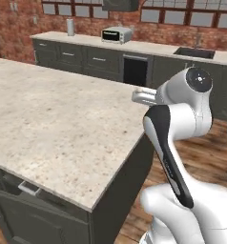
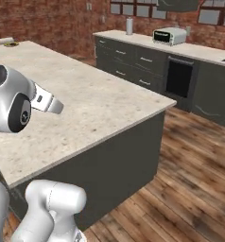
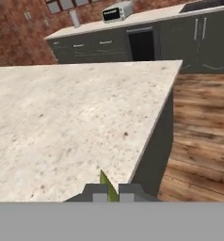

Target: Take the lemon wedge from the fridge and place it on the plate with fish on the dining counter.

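Note:
In the hand view my gripper (image 3: 112, 194) is shut on the lemon wedge (image 3: 108, 184), a tiny yellow-green sliver sticking up between the two fingertips. It hovers over the near corner of the dining counter (image 3: 62, 117), a beige speckled island top (image 1: 63, 114) (image 2: 95, 90). The gripper (image 1: 136, 96) (image 2: 60, 108) points out over that top. At the counter's far left end sits a small yellowish plate (image 2: 11, 44); what lies on it is too small to tell. The fridge is out of view.
Along the brick back wall runs a wall counter with a toaster oven (image 1: 116, 34) (image 2: 169, 35) (image 3: 116, 13), a grey canister (image 1: 70, 27) and a sink (image 1: 194, 52). Wooden floor (image 2: 194, 179) lies to the right of the island.

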### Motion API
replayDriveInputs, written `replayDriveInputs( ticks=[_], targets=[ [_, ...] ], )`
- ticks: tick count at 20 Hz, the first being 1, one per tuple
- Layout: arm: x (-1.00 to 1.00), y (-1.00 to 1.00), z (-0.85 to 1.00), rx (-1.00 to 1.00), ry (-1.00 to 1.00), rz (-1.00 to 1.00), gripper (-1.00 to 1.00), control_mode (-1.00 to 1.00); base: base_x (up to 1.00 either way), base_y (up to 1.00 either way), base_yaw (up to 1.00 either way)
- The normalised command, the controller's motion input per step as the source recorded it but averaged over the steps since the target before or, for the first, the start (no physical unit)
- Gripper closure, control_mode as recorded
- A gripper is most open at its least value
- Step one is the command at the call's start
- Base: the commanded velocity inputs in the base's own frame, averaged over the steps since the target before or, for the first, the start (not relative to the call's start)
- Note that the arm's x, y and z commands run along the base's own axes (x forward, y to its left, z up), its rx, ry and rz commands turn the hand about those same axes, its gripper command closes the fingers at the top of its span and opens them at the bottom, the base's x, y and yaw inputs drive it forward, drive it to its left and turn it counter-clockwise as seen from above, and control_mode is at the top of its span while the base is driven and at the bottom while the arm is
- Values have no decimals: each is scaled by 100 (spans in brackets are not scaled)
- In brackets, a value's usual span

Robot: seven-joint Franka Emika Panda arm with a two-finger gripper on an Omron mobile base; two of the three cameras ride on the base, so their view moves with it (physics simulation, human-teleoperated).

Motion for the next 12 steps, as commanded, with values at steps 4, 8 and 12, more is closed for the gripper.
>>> replayDriveInputs(
  ticks=[4,8,12],
  targets=[
    [0,0,0,0,0,0,100,100,-3,-72,53],
    [0,0,0,0,0,0,100,100,13,-100,33],
    [0,0,0,0,0,0,100,100,-31,-100,9]
  ],
)
